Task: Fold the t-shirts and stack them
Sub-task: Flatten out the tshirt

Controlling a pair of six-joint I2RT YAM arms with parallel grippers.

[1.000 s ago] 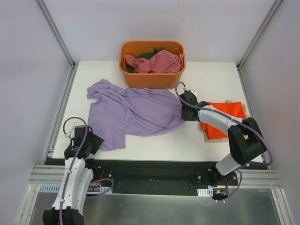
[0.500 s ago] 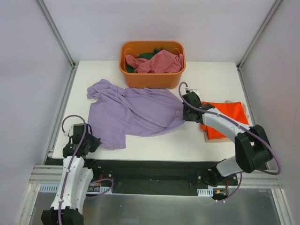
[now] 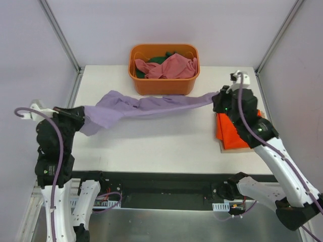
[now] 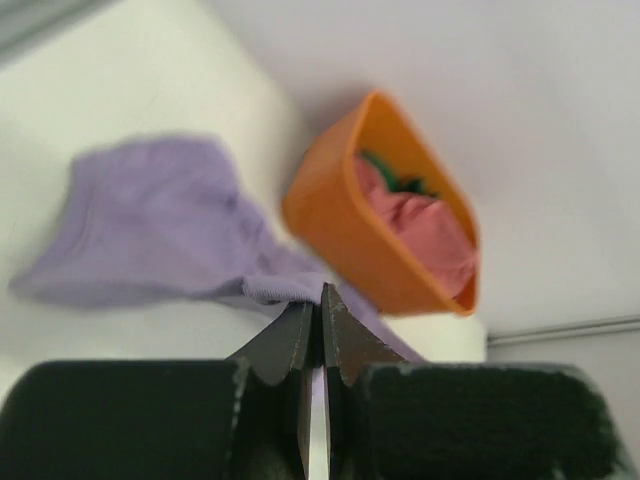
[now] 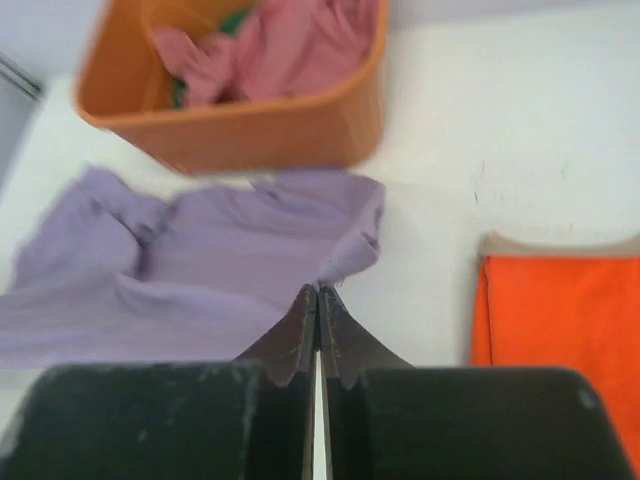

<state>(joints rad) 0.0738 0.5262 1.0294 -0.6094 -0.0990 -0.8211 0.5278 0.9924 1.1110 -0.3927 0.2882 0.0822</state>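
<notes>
Item 1, lavender t-shirt [image 3: 146, 105]: you hold it by two ends, stretched into a long band above the bench [image 3: 166, 146]. It runs from the left edge across to the right side and passes just in front of the tub. Its left end hangs in a loose fold below your grip.

Item 2, left fingers [image 4: 292, 345]: pressed together on an edge of the lavender cloth with no gap between them, raised beside the left edge of the bench.

Item 3, right fingers [image 5: 290, 345]: likewise pinched tight on the other end of the same shirt, raised near the far end of the orange-red shirt.

Item 4, orange-red t-shirt [image 3: 237, 132]: folded flat, lying on a tan board [image 5: 560, 246] at the right side of the bench.

Item 5, orange tub [image 3: 164, 84]: standing at the middle of the far edge. You have a crumpled dusty-pink t-shirt [image 3: 171, 66] in it, with a dark green t-shirt [image 3: 160, 59] partly showing behind.
</notes>
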